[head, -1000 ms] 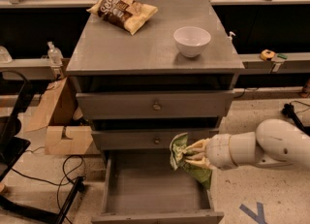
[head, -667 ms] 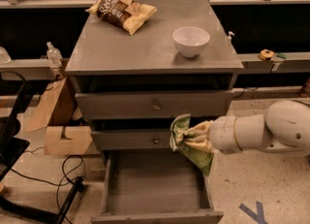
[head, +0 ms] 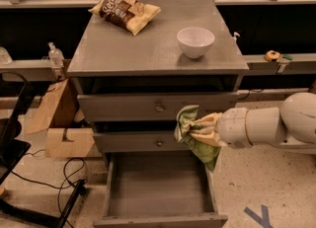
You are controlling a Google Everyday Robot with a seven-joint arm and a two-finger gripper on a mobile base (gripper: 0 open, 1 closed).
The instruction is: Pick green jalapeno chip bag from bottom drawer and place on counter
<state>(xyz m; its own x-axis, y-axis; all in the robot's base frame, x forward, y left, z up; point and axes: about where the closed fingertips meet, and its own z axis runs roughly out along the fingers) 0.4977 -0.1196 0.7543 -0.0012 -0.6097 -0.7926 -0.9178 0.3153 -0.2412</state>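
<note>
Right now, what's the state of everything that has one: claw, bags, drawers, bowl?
claw: shut on the green jalapeno chip bag, in front of the middle drawer
green jalapeno chip bag: held in the air, crumpled, not yet on the counter
bottom drawer: pulled open, nothing seen inside
middle drawer: shut
top drawer: shut
counter: holds two things
white bowl: upright on counter
brown-and-yellow chip bag: lying flat, counter's back left

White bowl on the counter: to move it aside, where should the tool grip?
Pinch the white bowl at its rim from above, one finger inside: it stands upright, mouth open. The tool, before the middle drawer, is shut on the green jalapeno chip bag.
</note>
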